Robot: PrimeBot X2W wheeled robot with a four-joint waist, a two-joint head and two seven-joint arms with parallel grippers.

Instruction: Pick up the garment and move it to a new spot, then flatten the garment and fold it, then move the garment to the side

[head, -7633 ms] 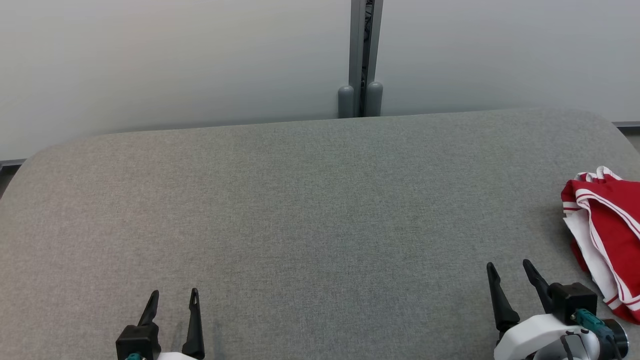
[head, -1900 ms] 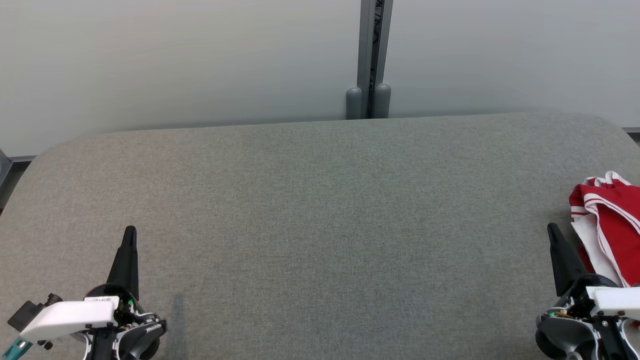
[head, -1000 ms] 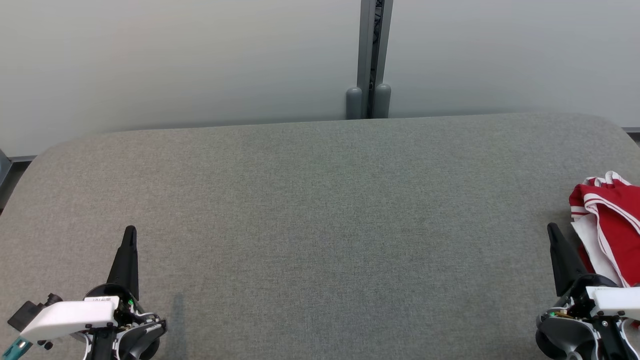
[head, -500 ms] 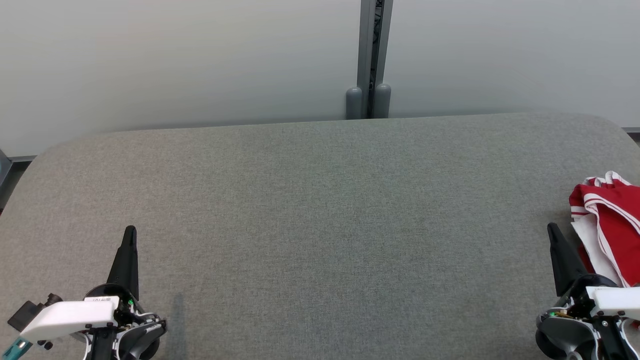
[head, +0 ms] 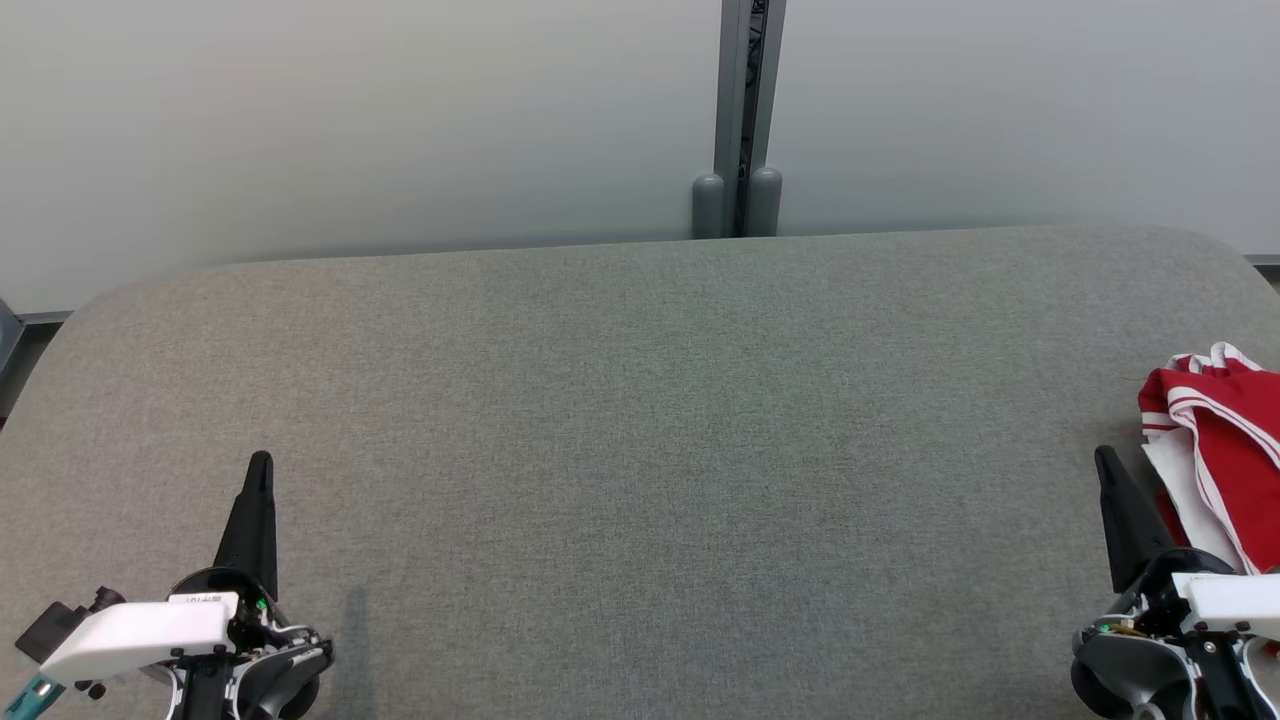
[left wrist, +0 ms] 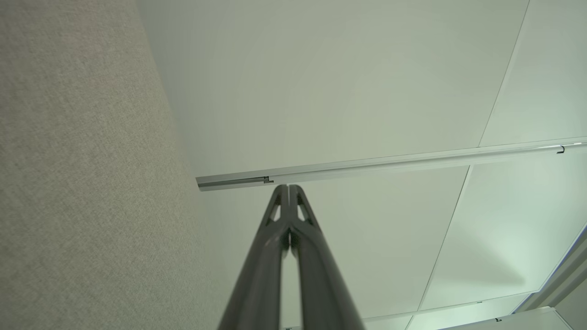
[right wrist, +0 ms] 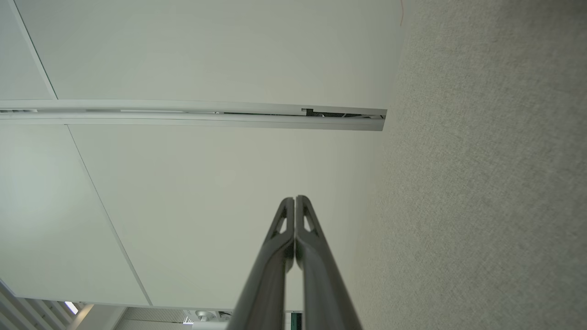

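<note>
The garment (head: 1225, 455) is red with white stripes and a white lining; it lies bunched at the right edge of the grey padded table (head: 640, 430), partly cut off by the head view's border. My right gripper (head: 1106, 462) is shut, empty, just left of the garment, its tip close beside the cloth. My left gripper (head: 260, 464) is shut and empty at the table's front left, far from the garment. In the left wrist view my left gripper (left wrist: 288, 187) has both fingers pressed together. The right wrist view has my right gripper (right wrist: 295, 199) the same way.
A pale partition wall (head: 350, 120) with a grey vertical post (head: 740, 110) stands right behind the table. The table's rounded far corners and its left edge show, with a strip of darker floor (head: 12, 345) at the far left.
Nothing has moved over the last two seconds. Earlier, both grippers stood open near the front edge; they have since shut and turned on their sides, and the camera has shifted slightly.
</note>
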